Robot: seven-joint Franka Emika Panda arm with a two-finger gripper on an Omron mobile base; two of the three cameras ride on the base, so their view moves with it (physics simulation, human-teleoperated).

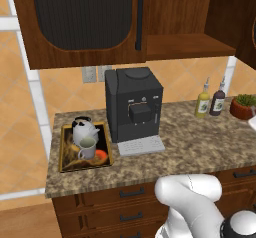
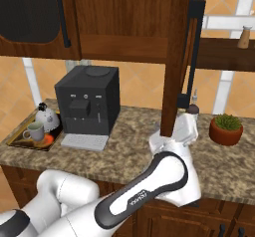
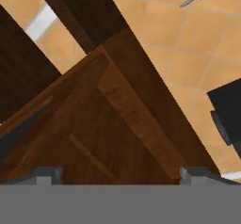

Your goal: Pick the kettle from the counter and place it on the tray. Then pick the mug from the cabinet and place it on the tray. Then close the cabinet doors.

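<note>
With kettle (image 1: pixel 85 130) and mug (image 1: pixel 87 147) already on tray (image 1: pixel 66 158) at table's (image 1: pixel 190 152) left end, cabinet doors remain. Right door (image 2: pixel 177 57) stands open: rigid, hinged, light to swing. Tool (image 3: pixel 120 173) released, jaws wide, close against its wood; push flat panel near bar handle (image 2: pixel 191 52).

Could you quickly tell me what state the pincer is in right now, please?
Pincer: open, fingertips spread wide, holding nothing; it faces the wood of the open cabinet door.
</note>
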